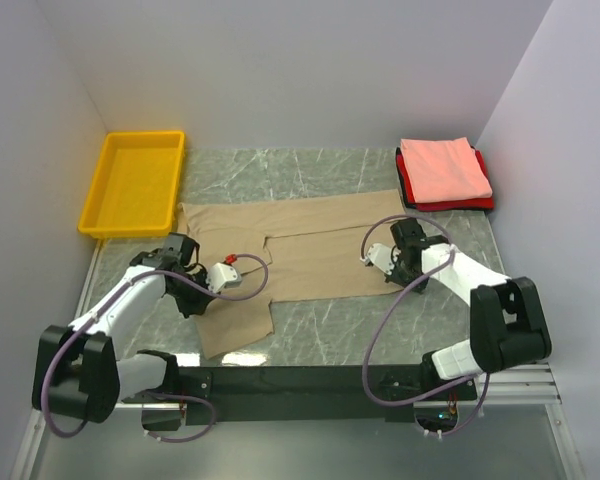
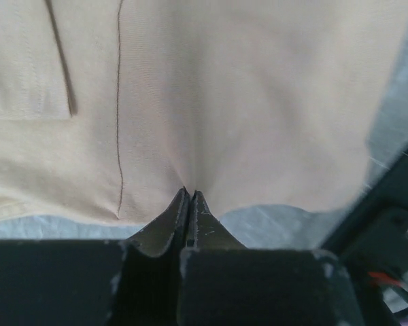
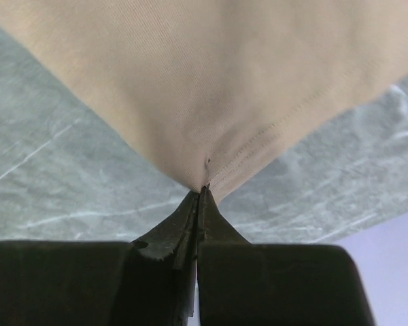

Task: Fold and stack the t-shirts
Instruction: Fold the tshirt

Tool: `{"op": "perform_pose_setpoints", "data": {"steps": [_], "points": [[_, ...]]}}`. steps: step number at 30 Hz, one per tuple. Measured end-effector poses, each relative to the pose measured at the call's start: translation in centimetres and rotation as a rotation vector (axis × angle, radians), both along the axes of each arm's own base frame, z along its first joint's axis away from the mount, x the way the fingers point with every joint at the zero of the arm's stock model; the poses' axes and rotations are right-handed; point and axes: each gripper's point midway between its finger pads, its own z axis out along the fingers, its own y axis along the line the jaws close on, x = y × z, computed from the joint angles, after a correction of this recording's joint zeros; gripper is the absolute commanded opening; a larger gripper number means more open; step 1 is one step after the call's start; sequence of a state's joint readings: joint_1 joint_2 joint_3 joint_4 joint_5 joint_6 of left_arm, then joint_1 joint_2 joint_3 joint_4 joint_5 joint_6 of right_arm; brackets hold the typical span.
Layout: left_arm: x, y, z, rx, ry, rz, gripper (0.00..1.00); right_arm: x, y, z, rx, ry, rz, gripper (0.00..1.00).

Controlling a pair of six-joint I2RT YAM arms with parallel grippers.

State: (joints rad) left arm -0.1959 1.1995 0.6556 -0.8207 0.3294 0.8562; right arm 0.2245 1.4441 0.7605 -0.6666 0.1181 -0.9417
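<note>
From above, the tan t-shirt [image 1: 310, 250] lies spread out on the table [image 1: 360, 335]. A folded pink t-shirt [image 1: 442, 168] sits on a red t-shirt [image 1: 412, 192] at the far right, and the left gripper [image 1: 198, 298] and right gripper [image 1: 392, 272] are at the tan t-shirt's near side. In the left wrist view, the left gripper [image 2: 189, 193] is pinched tight on the tan t-shirt's [image 2: 224, 102] edge, so it should lift just a little. In the right wrist view, the right gripper [image 3: 202, 190] is squeezed on a stitched corner, and I think both should move together to keep the fold flat.
</note>
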Motion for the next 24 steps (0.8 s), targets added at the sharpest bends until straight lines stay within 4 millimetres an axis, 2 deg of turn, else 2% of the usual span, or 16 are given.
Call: {"op": "perform_pose_setpoints", "data": {"steps": [7, 18, 22, 24], "points": [[-1.4, -0.4, 2.6, -0.031, 0.019, -0.030, 0.01, -0.4, 0.3, 2.1, 0.034, -0.054, 0.007, 0.00], [-4.9, -0.8, 5.7, -0.088, 0.052, -0.066, 0.01, -2.8, 0.1, 5.8, 0.070, -0.113, 0.055, 0.00], [-4.5, -0.6, 7.4, -0.113, 0.042, -0.044, 0.01, -3.5, -0.6, 6.0, 0.077, -0.089, 0.041, 0.00], [-3.7, -0.3, 8.3, -0.128, 0.049, -0.010, 0.01, -3.0, -1.0, 6.3, 0.078, -0.070, 0.025, 0.00]]}}
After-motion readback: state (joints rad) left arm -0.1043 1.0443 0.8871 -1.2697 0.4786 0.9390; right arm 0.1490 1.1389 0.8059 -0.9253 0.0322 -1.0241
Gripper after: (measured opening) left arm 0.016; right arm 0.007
